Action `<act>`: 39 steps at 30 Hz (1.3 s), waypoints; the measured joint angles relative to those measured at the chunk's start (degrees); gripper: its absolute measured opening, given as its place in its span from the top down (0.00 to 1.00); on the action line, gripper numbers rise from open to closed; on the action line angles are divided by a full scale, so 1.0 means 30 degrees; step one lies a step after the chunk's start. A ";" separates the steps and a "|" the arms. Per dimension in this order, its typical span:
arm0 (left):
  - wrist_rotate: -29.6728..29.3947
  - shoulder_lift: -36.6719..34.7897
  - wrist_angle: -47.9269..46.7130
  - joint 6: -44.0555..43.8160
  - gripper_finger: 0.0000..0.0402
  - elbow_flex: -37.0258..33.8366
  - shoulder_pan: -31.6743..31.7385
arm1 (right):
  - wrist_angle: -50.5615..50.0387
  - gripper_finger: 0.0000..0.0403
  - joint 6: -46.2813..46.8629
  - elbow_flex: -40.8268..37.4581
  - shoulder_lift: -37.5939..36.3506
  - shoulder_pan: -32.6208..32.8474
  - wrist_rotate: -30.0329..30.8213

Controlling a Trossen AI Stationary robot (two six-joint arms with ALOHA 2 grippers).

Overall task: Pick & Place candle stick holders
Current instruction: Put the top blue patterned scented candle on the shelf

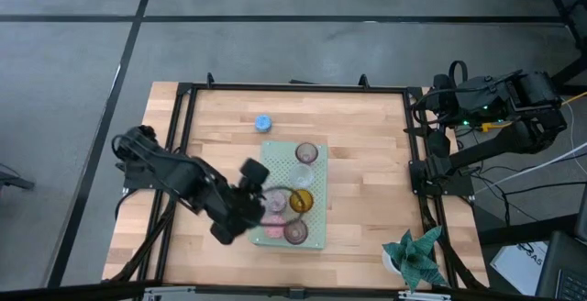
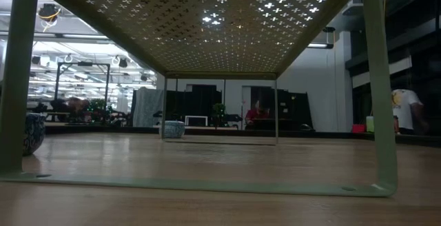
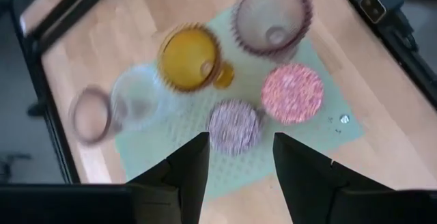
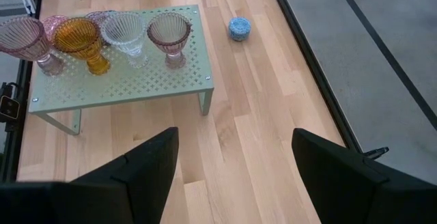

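High view: open left hand over crowded green board; right hand open, parked

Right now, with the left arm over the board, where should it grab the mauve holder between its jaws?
Probably from straight above, closing on opposite sides of the mauve holder. It sits upside down, round ribbed body centred below the open left gripper, with the pink holder close beside it.
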 joint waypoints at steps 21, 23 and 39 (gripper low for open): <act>-0.3150 -1.2027 0.8667 -0.5057 0.61 -1.5115 0.1489 | 0.0000 0.28 0.0001 0.0000 0.0006 0.0004 0.0000; -0.3100 -1.2942 0.8858 -0.5948 0.61 -1.6131 0.2036 | 0.0000 0.28 -0.0007 0.0007 0.0003 -0.0004 0.0000; -0.3184 -1.5535 0.9146 -0.6951 0.61 -1.8333 0.7655 | 0.9391 0.28 -0.2865 -0.5313 -0.2829 0.0439 -0.3416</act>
